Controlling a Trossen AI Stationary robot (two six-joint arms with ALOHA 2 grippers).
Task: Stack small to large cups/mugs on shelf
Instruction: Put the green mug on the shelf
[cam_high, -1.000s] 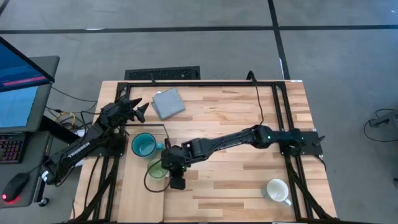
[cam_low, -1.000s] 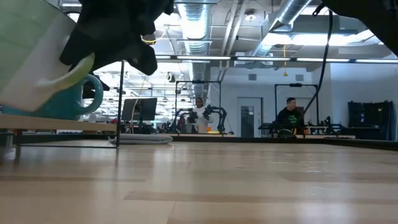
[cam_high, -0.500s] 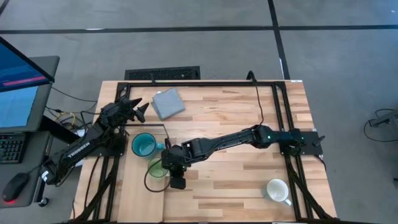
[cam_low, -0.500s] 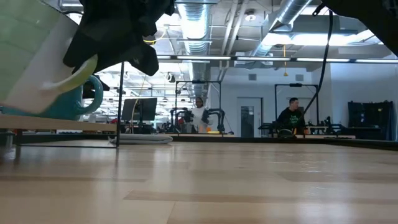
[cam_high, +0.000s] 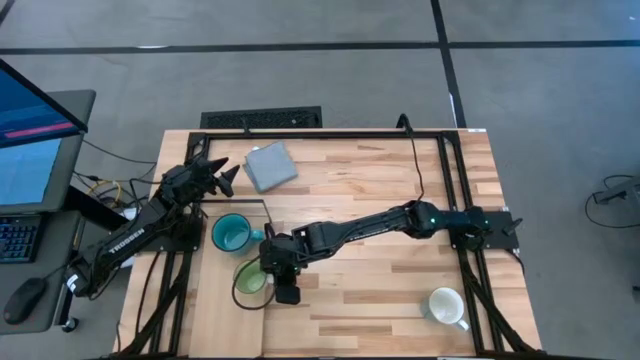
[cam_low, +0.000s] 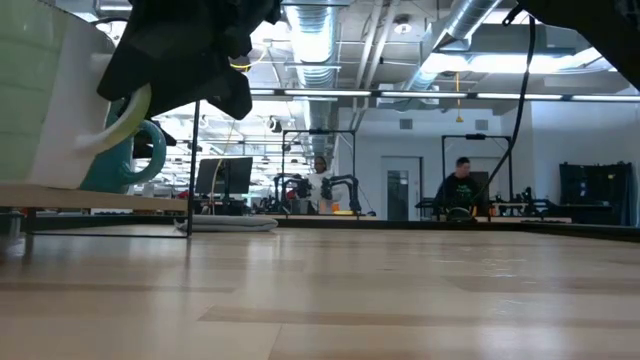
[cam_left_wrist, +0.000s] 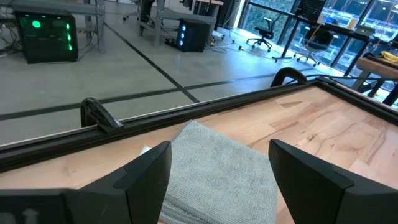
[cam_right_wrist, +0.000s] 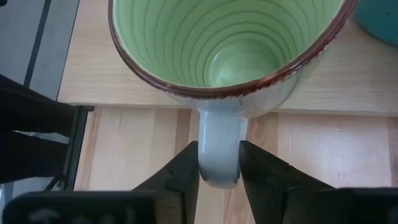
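The light green mug (cam_high: 249, 280) stands upright on the pale shelf (cam_high: 215, 315), near its right edge, with my right gripper (cam_high: 281, 272) opening around its handle. In the low view this mug (cam_low: 40, 95) fills the left edge. The teal-blue mug (cam_high: 232, 234) sits on its base on the shelf just beyond it. The white mug (cam_high: 446, 307) rests on the tabletop at the near right. My left gripper (cam_high: 218, 176) hovers open at the far left, facing the grey pad (cam_left_wrist: 211, 168). My right gripper (cam_right_wrist: 219, 163) is loosening around the green mug's handle (cam_right_wrist: 219, 134), one finger (cam_right_wrist: 186, 171) on each side of the loop. It comes slanting down from the table's right, looking into the mug's mouth. The mug is upright, its base on the shelf (cam_right_wrist: 93, 71).
The grey-blue square pad (cam_high: 270, 165) lies at the far left of the table. A dark frame (cam_high: 330, 133) runs round the table's edges. Bare planks lie between the shelf and the white mug. People sit at desks far behind the table (cam_low: 460, 185).
My right gripper has stayed in place at the green mug. The mug was tilted and now stands upright on the shelf. The gripper has begun to loosen around the handle.
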